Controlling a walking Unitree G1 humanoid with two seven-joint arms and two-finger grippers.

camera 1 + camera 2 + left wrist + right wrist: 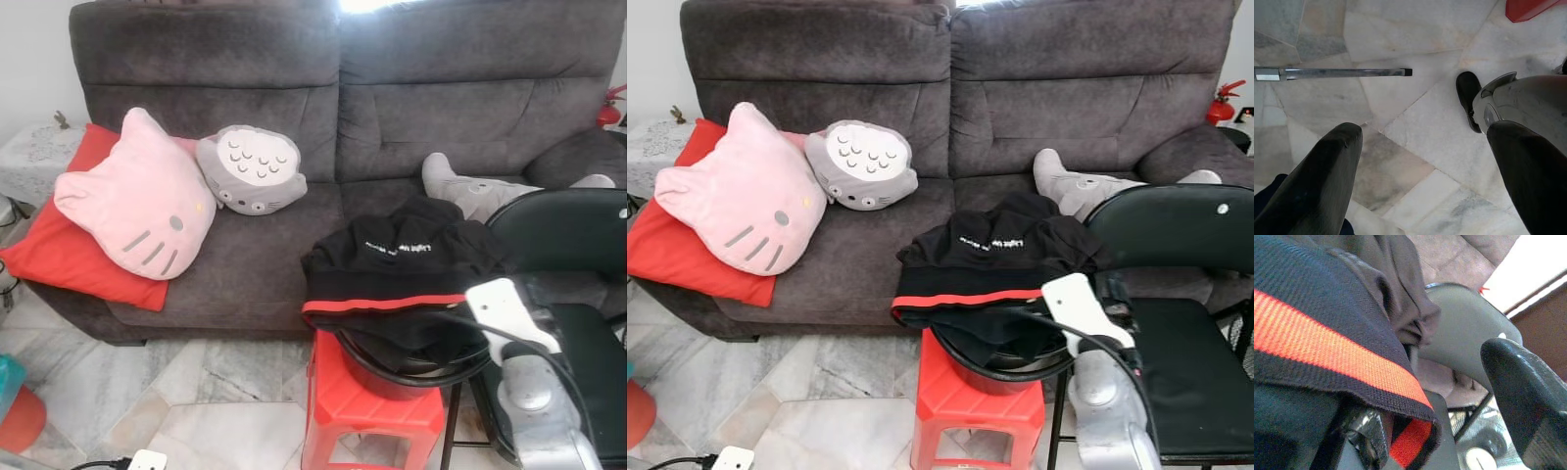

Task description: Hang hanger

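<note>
Right gripper (1459, 396): raised at the near right, tucked under the hem of a black garment with an orange-red stripe (994, 259). One black finger (1528, 396) is plain; whether the claw is released or clenched cannot be told. The silver right arm (1107, 401) rises beside it, a black cable looped along it.

Garment: heaped on a dark round basin (1004, 367), which sits on a red plastic stool (975, 406). The hem hangs past the basin's near left edge. A hanger cannot be made out in the heap.

Black chair (1185, 294): just right of the stool, backrest close against the arm.

Left gripper (1425, 161): hangs idle, fingers spread, over marble floor (216, 382).

Grey sofa (294, 98): far side, bearing a pink cat cushion (137, 201), a red cushion (59, 245) and a grey plush (253, 168). Open floor lies left of the stool.
</note>
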